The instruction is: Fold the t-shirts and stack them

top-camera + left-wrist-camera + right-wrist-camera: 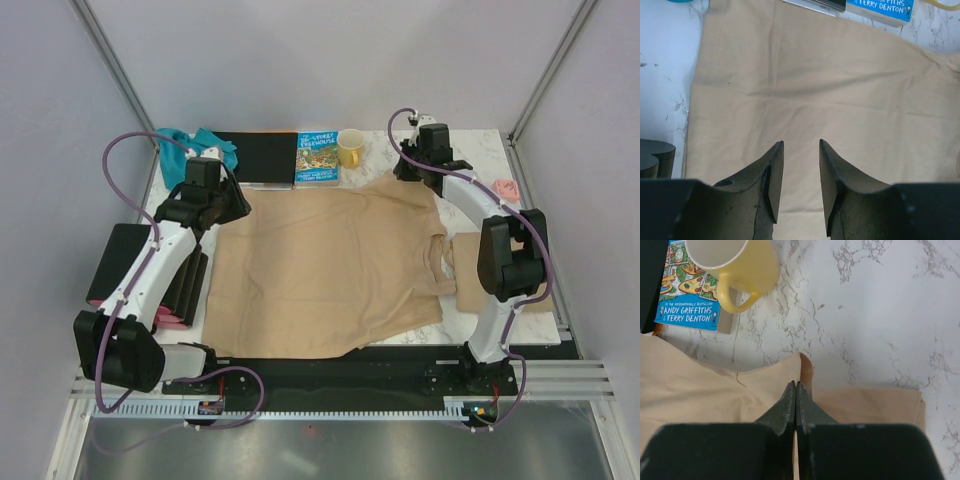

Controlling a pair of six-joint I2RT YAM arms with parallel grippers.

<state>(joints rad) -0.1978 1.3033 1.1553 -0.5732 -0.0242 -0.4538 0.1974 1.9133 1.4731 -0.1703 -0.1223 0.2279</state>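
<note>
From above, we saw the tan t-shirt (320,270) spread flat mid-table for folding, the left gripper (233,208) at its far-left corner, the right gripper (412,176) at its far-right sleeve, and a teal garment (195,145) far left. The left wrist showed jaws apart above the cloth, holding nothing. The right wrist showed jaws closed, seemingly pinching a raised sleeve edge near the yellow mug (735,265), probably to fold it inward.
</note>
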